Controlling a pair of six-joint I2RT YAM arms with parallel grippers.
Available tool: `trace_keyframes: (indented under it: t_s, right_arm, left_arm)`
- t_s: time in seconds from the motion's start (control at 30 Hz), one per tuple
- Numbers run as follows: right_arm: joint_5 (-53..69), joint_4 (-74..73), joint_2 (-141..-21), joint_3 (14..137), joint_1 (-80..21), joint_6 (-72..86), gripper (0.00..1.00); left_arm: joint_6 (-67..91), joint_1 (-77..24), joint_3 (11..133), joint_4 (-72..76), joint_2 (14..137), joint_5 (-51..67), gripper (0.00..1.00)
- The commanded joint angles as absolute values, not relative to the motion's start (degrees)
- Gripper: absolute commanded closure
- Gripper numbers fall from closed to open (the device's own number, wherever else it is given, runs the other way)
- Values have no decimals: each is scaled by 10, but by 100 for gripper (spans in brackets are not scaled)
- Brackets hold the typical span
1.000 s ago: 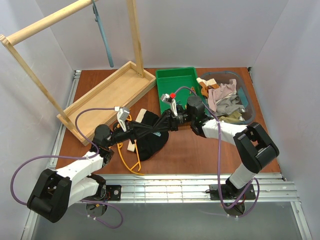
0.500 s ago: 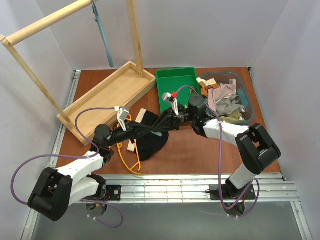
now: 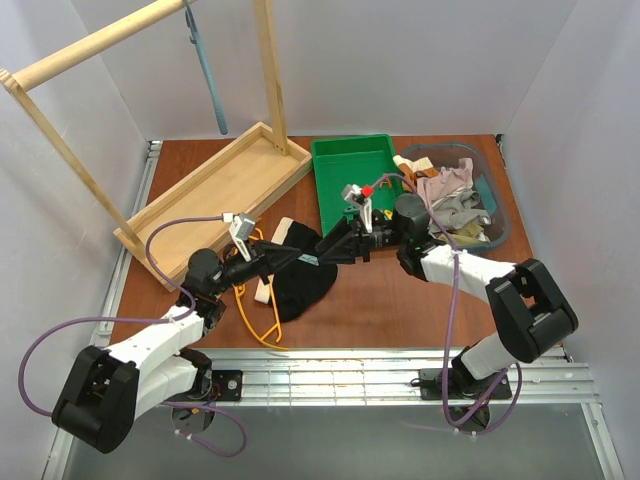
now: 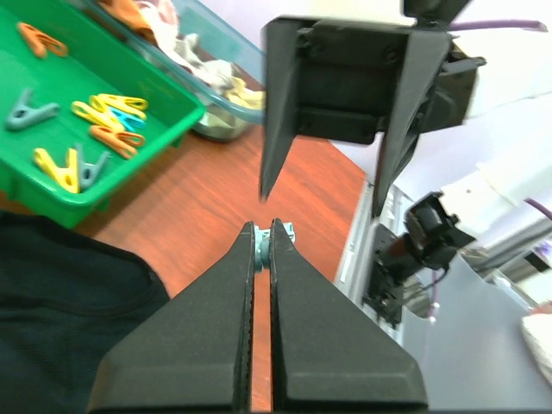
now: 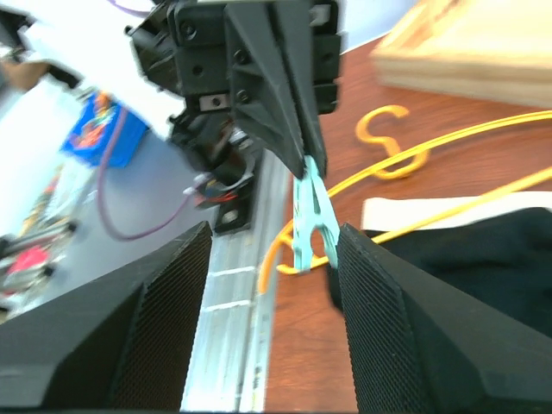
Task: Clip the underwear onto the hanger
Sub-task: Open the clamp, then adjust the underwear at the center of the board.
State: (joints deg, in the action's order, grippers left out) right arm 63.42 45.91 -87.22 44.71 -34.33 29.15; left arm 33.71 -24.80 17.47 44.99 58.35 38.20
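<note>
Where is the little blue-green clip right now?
In the right wrist view, the teal clip hangs centre frame, pinched by the left end effector, over the black underwear and near the yellow hanger.

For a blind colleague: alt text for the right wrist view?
The left end effector, shut on a teal plastic clothespin, hangs between the right end effector's open fingers, above a yellow-orange plastic hanger and black fabric underwear.

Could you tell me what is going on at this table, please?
The left gripper is shut on a teal clothespin, held above the table. The right gripper faces it with jaws open, holding nothing. The black underwear and the yellow hanger lie together on the table, and no clip is visibly on them yet.
</note>
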Motion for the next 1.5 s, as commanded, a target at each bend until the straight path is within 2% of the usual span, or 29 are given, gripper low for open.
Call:
trace_keyframes:
  t_s: [0.0,0.2,0.33,0.57,0.77,1.2,1.3,1.33,1.4,1.43,1.47]
  right_arm:
    - [587,457,-825,428,-322,255,46]
    - [477,327,-798,420,-311,169,46]
    - [425,316,-780,385,-327,139,48]
    - [260,309,-806,370,-474,88,51]
    - [180,324,-897,403,-548,75,55]
    - [34,326,-1056,496,-578,55,58]
    - [4,316,-1080,511,-577,57,71]
    - [3,304,-1085,514,-578,57,79]
    - [-33,289,-1092,518,-578,58,88]
    - [-46,273,-1092,517,-578,59,96]
    - [-76,263,-1091,514,-578,62,99]
  left_arm:
    - [307,-246,175,396,562,329,100]
    - [299,-247,171,335,545,266,100]
    - [319,-248,147,243,492,89,100]
    - [355,-255,94,126,340,-80,100]
    - [372,-257,70,98,308,-103,100]
    - [396,-262,43,114,323,-91,100]
    - [395,-261,44,113,320,-90,100]
    - [395,-262,43,113,319,-90,100]
    - [394,-262,42,113,316,-89,100]
    - [394,-263,43,113,315,-89,100]
    - [394,-262,42,113,313,-88,100]
